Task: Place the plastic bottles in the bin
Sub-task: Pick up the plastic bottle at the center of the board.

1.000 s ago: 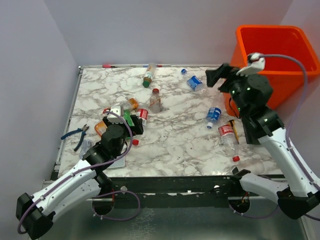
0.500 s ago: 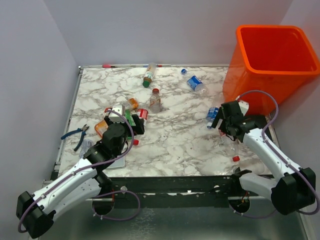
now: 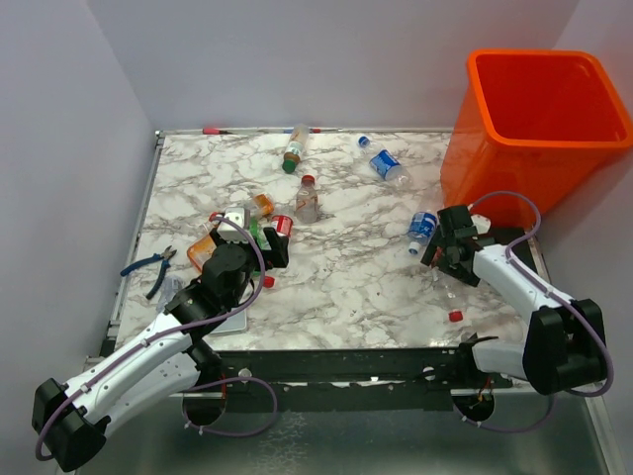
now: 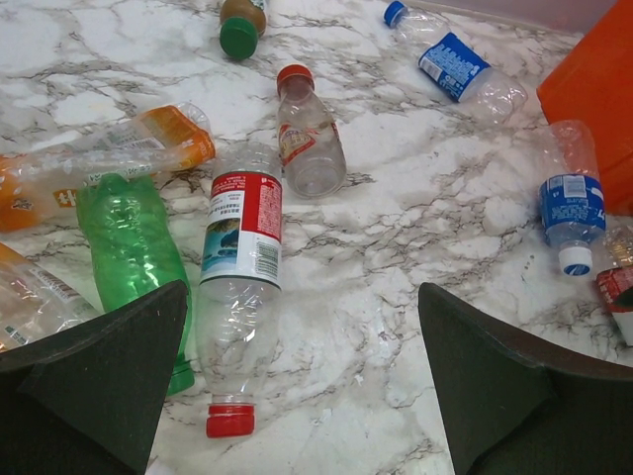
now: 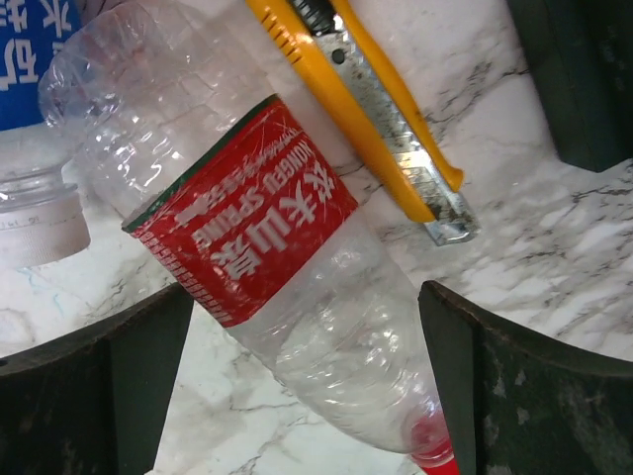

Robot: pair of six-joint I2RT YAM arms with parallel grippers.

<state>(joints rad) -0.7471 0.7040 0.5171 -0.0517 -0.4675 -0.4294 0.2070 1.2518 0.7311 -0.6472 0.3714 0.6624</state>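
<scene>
The orange bin (image 3: 539,129) stands at the table's back right. My right gripper (image 5: 307,376) is open and low over a clear red-labelled bottle (image 5: 257,228), whose neck end lies between the fingers without either touching it. In the top view this gripper (image 3: 442,255) is just in front of the bin. My left gripper (image 4: 302,381) is open well above the table, and in the top view it (image 3: 269,249) hangs over the left cluster. In its wrist view a red-and-white-labelled bottle (image 4: 240,259) shows between the fingers, and left of that bottle lie a green bottle (image 4: 134,247) and an orange bottle (image 4: 119,148). Other bottles (image 3: 307,198) (image 3: 386,163) (image 3: 421,228) lie mid-table.
A yellow utility knife (image 5: 376,109) lies right beside the red-labelled bottle. Blue-handled pliers (image 3: 148,265) rest at the left edge, and a grey pad (image 3: 229,319) lies under the left arm. A brown bottle with a green cap (image 3: 293,150) lies near the back edge.
The right arm has swung down from beside the bin's rim to the table and now straddles the red-labelled bottle. The left arm has stayed put.
</scene>
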